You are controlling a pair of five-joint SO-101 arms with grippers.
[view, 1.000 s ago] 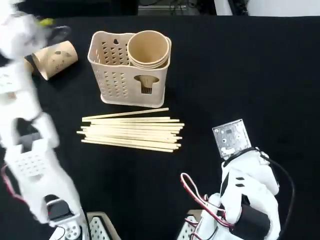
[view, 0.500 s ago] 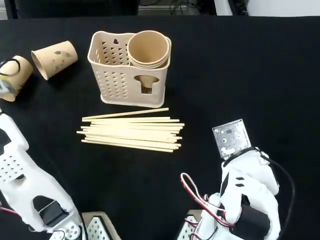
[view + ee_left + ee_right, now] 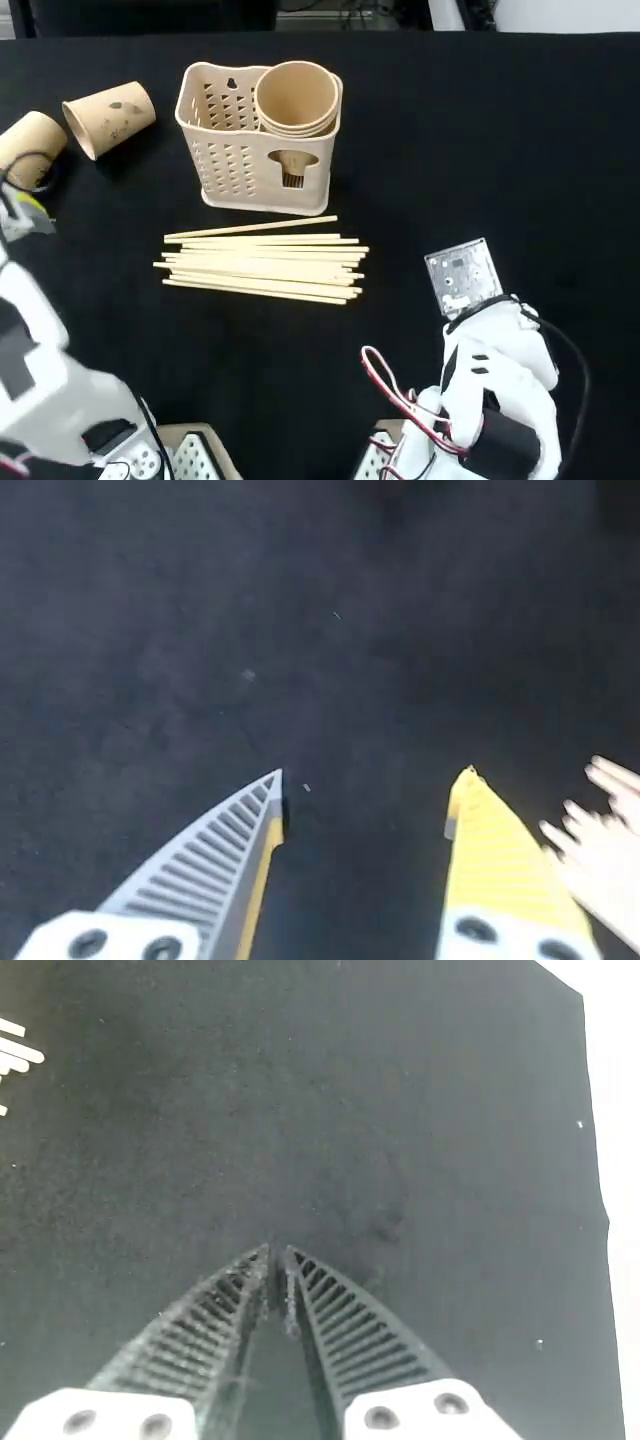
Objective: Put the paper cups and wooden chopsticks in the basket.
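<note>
The left arm (image 3: pixel 40 370) is withdrawing from the far-left corner of the surface (image 3: pixel 480 150) toward the near-left corner; a second ago it was stretching over the cups there. The left tool (image 3: pixel 365 780) is hanging wide open, carrying nothing, so that reach is yielding no pickup. The right arm (image 3: pixel 495 370) is staying parked at the near edge, right tool (image 3: pixel 277 1250) closed and empty. The basket (image 3: pixel 245 150), holding a cup stack (image 3: pixel 297 97), and the chopsticks (image 3: pixel 262 262) before it are sitting unmoved. A cup (image 3: pixel 110 118) and an outer cup (image 3: pixel 30 148) are still lying sideways by the far-left corner.

Black cloth-covered table (image 3: pixel 520 140), pale surface (image 3: pixel 570 14) beyond its far edge; dark cables (image 3: pixel 350 12) behind
</note>
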